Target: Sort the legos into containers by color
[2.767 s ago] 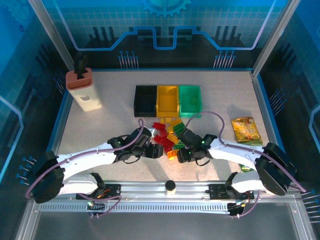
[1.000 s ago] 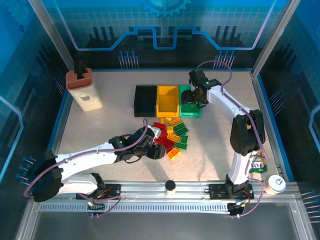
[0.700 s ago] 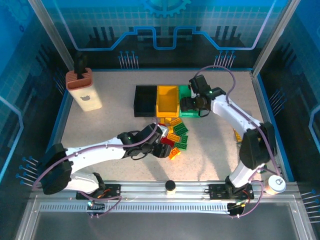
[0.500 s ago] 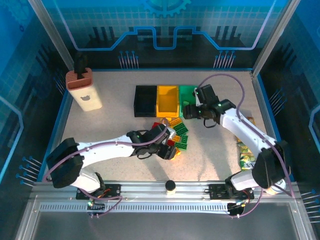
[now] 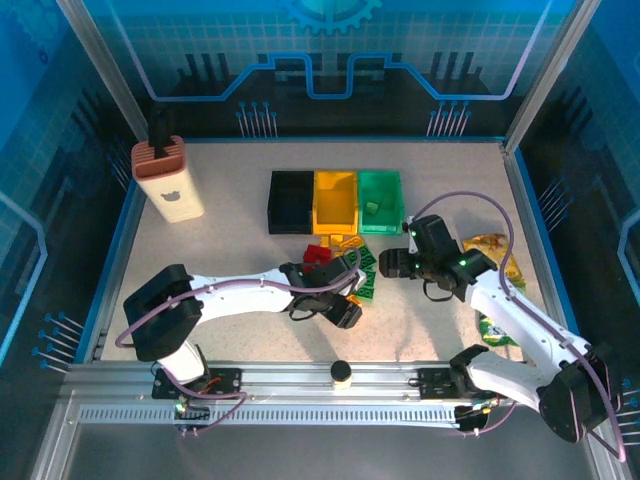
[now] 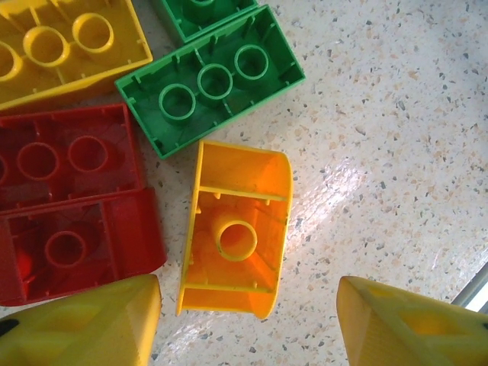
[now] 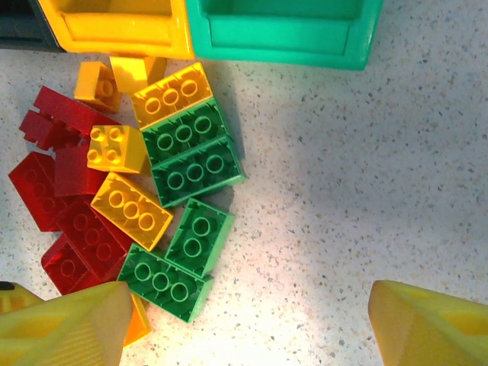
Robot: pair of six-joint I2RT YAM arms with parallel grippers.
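From above, my left gripper (image 5: 338, 305) is hanging open over the near edge of the legos (image 5: 347, 258). My right gripper (image 5: 392, 264) is hovering empty, jaws wide, just right of the pile. The black bin (image 5: 272, 200), yellow bin (image 5: 318, 200) and green bin (image 5: 362, 218) are sitting in a row just beyond. One green brick (image 5: 372, 207) is lying inside the green one.

In the left wrist view, my fingers (image 6: 84, 320) are straddling an upturned orange brick (image 6: 236, 229) on the speckled tabletop (image 6: 396, 152), touching it with neither pad. It is glossy, hard and hollow, with one inner tube and one rounded edge. So I am judging it best to be lowering squarely and closing on its two straight long walls, clear of the red brick (image 6: 76, 244) just beside it.

In the right wrist view, upturned green bricks (image 7: 198, 171) are lining the pile's open side, the easiest picks for my spread pads (image 7: 61, 332).
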